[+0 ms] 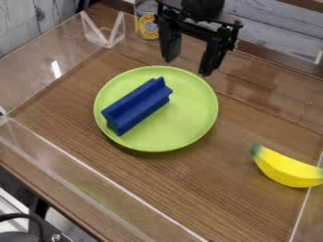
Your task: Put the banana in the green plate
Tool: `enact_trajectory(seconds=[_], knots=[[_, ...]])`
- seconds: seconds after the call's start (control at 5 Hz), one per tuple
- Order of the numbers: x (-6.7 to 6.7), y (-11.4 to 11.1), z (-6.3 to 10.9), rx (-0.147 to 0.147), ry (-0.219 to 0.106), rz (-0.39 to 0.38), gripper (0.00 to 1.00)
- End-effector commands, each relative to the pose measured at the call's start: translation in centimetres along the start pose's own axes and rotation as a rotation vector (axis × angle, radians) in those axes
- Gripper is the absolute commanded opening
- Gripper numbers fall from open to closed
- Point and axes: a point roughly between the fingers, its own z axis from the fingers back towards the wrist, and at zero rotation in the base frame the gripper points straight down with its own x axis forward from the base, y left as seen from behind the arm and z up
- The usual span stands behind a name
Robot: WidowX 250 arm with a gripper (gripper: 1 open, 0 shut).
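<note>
The banana (289, 169) is small, yellow and curved with a green tip, and it lies on the wooden table at the right edge of the camera view. Left of it rests the round lime-green plate (190, 128), with a blue ridged block (136, 104) lying across its left half. My gripper (188, 59) hangs at the top centre, pointing down over the plate's far rim. Its two black fingers stand apart with nothing between them. It is far from the banana.
Clear acrylic walls (38, 142) ring the wooden table (151, 180). A clear stand (108, 33) and a yellow object (149, 21) sit at the back behind the gripper. The table's front edge runs along the lower left.
</note>
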Motion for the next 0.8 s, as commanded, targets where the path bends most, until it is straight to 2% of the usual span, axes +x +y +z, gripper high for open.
enact_trajectory(seconds=[0.0, 0.2, 0.6], knots=[[-0.2, -1.3, -0.4, -0.008, 0.012, -0.075, 1.00], [-0.8, -3.5, -0.4, -0.016, 0.010, -0.205, 1.00], [-2.3, -9.1, -0.7, 0.003, -0.029, -0.592, 1.00]])
